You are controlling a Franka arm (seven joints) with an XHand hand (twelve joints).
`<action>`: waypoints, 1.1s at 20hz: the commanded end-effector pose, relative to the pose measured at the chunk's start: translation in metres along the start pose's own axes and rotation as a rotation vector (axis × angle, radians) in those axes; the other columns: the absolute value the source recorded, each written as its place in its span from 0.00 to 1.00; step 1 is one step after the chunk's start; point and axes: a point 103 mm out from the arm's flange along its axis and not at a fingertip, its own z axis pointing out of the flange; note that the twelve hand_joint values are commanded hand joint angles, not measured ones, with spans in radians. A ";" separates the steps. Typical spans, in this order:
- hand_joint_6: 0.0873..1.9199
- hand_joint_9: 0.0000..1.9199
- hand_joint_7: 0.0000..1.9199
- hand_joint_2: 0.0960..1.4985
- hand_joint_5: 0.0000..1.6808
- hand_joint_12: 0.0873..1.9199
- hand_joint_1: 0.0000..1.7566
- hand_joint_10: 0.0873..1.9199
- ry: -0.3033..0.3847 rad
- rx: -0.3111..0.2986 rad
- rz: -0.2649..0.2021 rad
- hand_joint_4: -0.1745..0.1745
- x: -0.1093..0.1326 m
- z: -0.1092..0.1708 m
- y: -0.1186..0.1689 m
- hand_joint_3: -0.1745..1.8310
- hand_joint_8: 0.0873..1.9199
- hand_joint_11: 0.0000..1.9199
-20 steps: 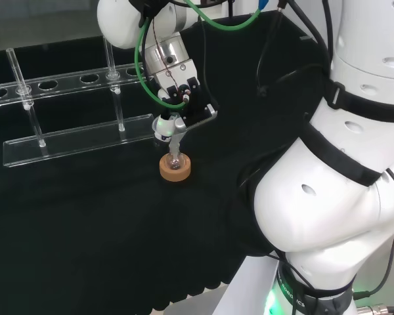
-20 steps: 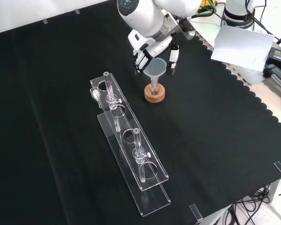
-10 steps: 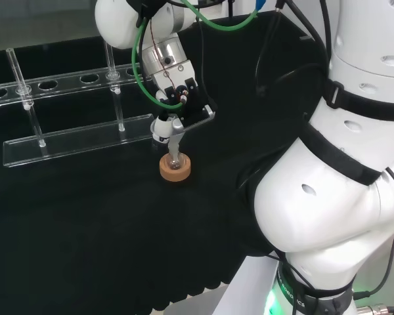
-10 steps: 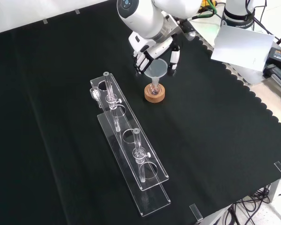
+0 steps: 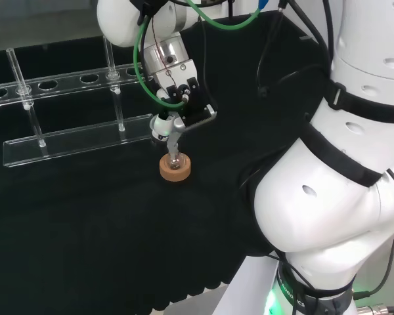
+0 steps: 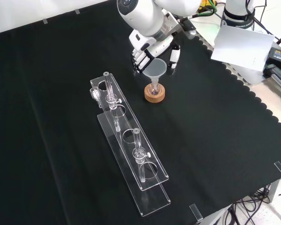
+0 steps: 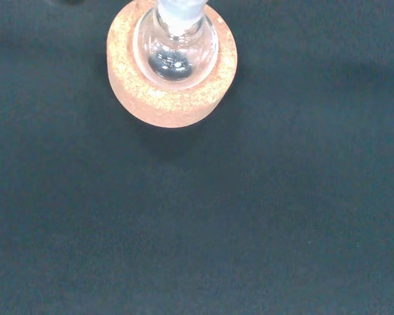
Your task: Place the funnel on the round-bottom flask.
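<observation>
A small round-bottom flask [image 6: 154,89] stands upright in a cork ring [image 6: 154,95] on the black cloth. A clear funnel [image 6: 156,69] sits above it with its stem down in the flask's neck. The hand [image 6: 145,52] comes from above, with its fingers [image 6: 139,60] on one side of the funnel's rim and its thumb [image 6: 173,56] on the other, curled round it. In the head view the hand [image 5: 181,108] hangs just over the cork ring [image 5: 175,168]. The wrist view looks down on the flask [image 7: 176,56] in the cork ring [image 7: 171,92].
A long clear rack [image 6: 131,154] with upright clear posts lies left of the flask in the front view, and behind it in the head view, rack [image 5: 72,141]. The cloth's scalloped edge [image 6: 253,101] runs along the right. The arm's white links [image 5: 341,184] stand at the head view's right.
The hand has shifted only slightly around the funnel's rim. The funnel, flask and cork ring stay where they were.
</observation>
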 end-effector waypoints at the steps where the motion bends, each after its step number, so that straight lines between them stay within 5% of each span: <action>1: 0.00 0.09 0.00 0.59 0.14 0.74 0.36 0.38 0.003 0.012 -0.005 0.33 0.000 0.001 -0.001 0.00 0.19 0.10; 22: 0.00 0.09 0.00 0.62 0.15 0.75 0.35 0.39 -0.006 0.014 0.000 0.33 -0.006 0.009 -0.003 0.00 0.21 0.09</action>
